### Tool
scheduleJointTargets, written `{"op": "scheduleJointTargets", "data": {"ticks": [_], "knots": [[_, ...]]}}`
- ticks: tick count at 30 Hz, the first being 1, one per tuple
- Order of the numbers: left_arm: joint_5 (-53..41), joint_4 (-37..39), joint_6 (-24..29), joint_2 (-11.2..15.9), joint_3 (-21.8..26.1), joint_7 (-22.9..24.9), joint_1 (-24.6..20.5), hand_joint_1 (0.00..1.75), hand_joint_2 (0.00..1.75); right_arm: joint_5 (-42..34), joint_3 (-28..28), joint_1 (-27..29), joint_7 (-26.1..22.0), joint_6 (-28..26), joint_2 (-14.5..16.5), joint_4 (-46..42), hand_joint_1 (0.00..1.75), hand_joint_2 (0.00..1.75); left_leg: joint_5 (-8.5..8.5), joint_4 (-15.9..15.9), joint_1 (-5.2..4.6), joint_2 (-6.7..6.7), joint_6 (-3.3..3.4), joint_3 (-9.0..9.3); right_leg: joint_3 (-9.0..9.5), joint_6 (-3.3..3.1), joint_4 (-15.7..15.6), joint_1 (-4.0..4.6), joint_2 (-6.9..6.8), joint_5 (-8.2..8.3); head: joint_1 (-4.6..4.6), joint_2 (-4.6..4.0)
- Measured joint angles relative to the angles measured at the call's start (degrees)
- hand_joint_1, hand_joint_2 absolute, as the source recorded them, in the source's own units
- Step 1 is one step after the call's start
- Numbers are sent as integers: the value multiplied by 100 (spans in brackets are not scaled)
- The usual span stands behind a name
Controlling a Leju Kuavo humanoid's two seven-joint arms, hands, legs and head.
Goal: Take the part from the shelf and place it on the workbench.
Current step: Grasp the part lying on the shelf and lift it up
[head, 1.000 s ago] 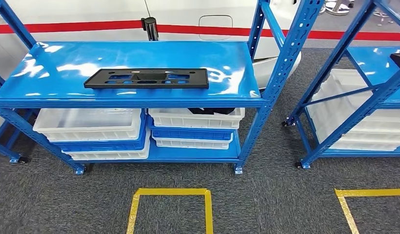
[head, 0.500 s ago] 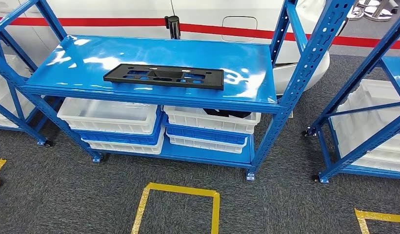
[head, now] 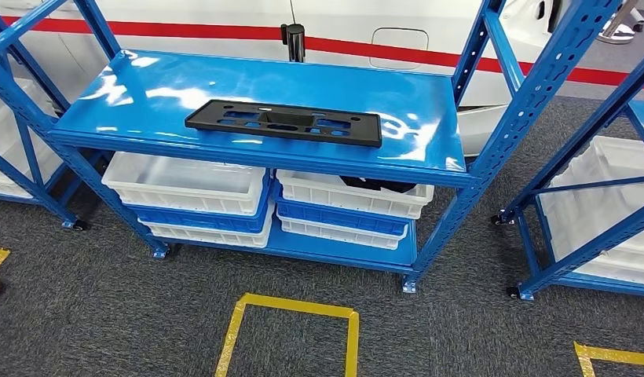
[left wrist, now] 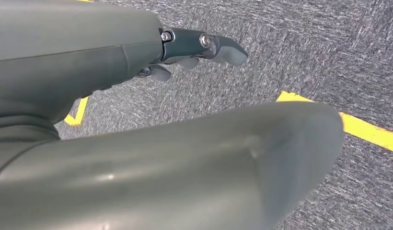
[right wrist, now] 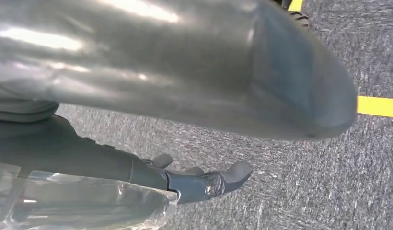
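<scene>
A long flat black plastic part (head: pixel 283 122) with several cut-outs lies on the glossy top board of the blue shelf (head: pixel 146 86), near its front edge. My left hand (left wrist: pixel 175 86) hangs over grey carpet, thumb and dark fingers (left wrist: pixel 204 45) apart, holding nothing. My right hand (right wrist: pixel 185 139) also hangs above the carpet with its fingers (right wrist: pixel 218 182) spread and nothing between them.
White and blue bins (head: pixel 185 192) are stacked on the shelf's lower board, one holding a dark item (head: pixel 374 185). A second blue rack (head: pixel 594 196) with white bins stands to the right. Yellow tape squares (head: pixel 291 330) mark the carpet. A white vehicle body with a red barrier belt in front of it is behind.
The whole head picture has shifted: the shelf and part now sit further right and slightly tilted, so the camera moved. The part lies where it was on the shelf.
</scene>
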Motion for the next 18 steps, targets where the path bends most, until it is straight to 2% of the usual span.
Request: {"op": "scheduleJointTargets", "data": {"ticks": [4,10,14,18], "knots": [[-1,0,76,-1,0,-2,0,0,0,10,0,-1,-1,-13,0,0,0,0,3,0,-15,-2,25,-1,0,45,-4,-18,0,7,-1,0],[-8,0,98,-1,0,11,0,0,0,11,0,-12,-63,-154,0,0,0,0,9,0,-15,-3,35,0,-1,49,-4,-23,-3,10,-2,0],[-7,0,134,-3,2,26,1,0,0,-44,-54,-121,-508,-689,-20,-11,0,175,11,0,-13,0,35,0,1,50,-3,-23,-3,11,-2,0],[-13,0,166,-5,8,52,2,0,0,28,-221,-469,-1320,-1382,-99,-112,0,175,17,0,-9,6,39,2,1,55,-3,-22,-2,16,-3,0]]}}
